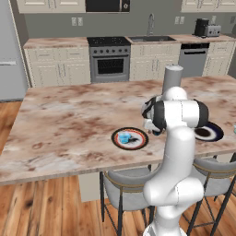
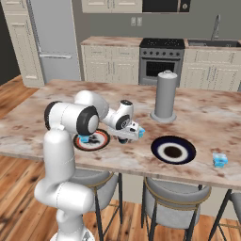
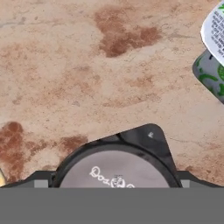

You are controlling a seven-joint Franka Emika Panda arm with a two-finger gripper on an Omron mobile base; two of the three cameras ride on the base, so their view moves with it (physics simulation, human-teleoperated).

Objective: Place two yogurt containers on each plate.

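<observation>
The red-orange rimmed plate [image 1: 115, 140] [image 2: 104, 141] lies near the counter's front edge. On it stands a pale blue yogurt container [image 1: 123, 137] [image 2: 84, 139]. The dark blue-black rimmed plate [image 1: 215, 134] [image 2: 173, 149] lies to the right with nothing on it. My gripper [image 2: 136, 133] [image 3: 114, 181] hangs low over the counter between the plates. It is open, its fingertips [image 3: 41, 183] flanking a yogurt container [image 3: 116, 168] with a grey printed lid. A pale blue container [image 2: 141, 132] shows at the gripper's tip. Another pale blue one [image 2: 219, 160] stands on the counter, far right.
A tall grey cylinder [image 1: 173, 76] [image 2: 165, 95] stands behind the plates. A container with a white printed lid [image 3: 214, 39] sits at the upper right edge of the hand view. Stools [image 2: 174, 197] are tucked under the counter's front edge. Stove and cabinets line the back wall.
</observation>
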